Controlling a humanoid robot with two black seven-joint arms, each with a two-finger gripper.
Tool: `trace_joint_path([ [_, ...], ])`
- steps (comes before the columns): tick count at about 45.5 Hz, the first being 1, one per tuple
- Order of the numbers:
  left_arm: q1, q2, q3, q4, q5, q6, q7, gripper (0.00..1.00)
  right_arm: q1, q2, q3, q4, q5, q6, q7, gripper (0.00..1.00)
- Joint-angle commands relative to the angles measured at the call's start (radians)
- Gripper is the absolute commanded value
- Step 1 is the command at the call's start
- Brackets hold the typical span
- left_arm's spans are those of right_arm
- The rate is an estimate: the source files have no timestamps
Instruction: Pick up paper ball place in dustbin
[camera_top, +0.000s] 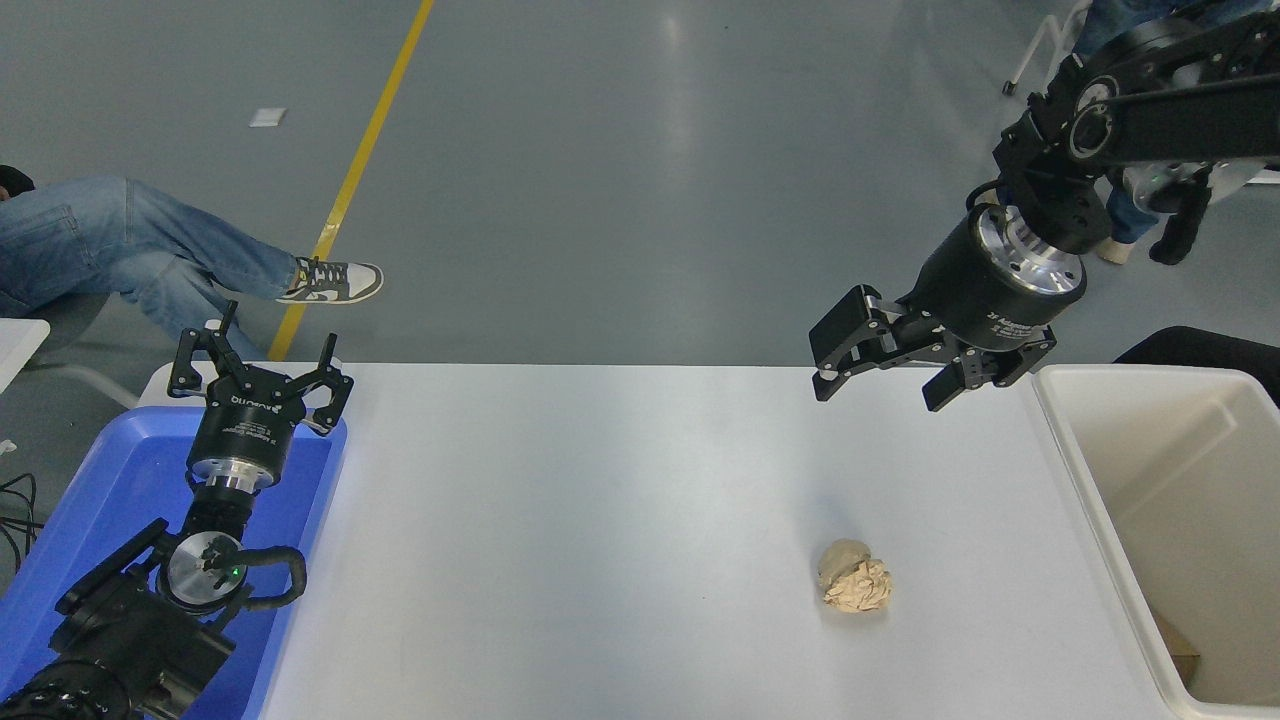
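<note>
From the head view I had the right gripper spread wide, well above the paper ball lying beside the dustbin, left gripper parked unclenched; I feared a slanted descent nudging it away.

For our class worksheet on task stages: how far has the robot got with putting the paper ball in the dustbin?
Nothing looks done yet: the crumpled tan paper ball lies alone on the white table, outside the off-white rectangular plastic dustbin. In hand: the right tool hangs open above the table's far edge, holding nothing. The left tool sits open over the blue plastic tray. Left: descend, grasp the ball, carry it to the bin, release.
</note>
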Motion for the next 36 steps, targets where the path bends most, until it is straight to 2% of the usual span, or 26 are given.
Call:
trace_joint_path([
  [1,0.0,-0.002,-0.006,0.0,0.0,-0.001,0.004,1.0,0.003,-0.002,-0.006,0.004,0.001,0.004,-0.008,1.0],
  [9,0.0,0.0,-0.001,0.0,0.0,0.001,0.0,1.0,-0.041,0.02,0.007,-0.006,-0.002,0.001,-0.006,1.0],
  [14,0.0,0.0,-0.001,0.0,0.0,-0.001,0.0,1.0,-0.107,0.055,0.008,-0.024,-0.008,-0.11,-0.005,1.0],
  [28,0.0,0.0,-0.001,0.0,0.0,0.001,0.0,1.0,-0.333,0.086,0.048,-0.102,-0.079,-0.182,-0.002,1.0],
  [36,0.0,0.0,-0.001,0.0,0.0,0.001,0.0,1.0,-0.472,0.087,0.065,-0.19,-0.166,-0.188,-0.002,1.0],
])
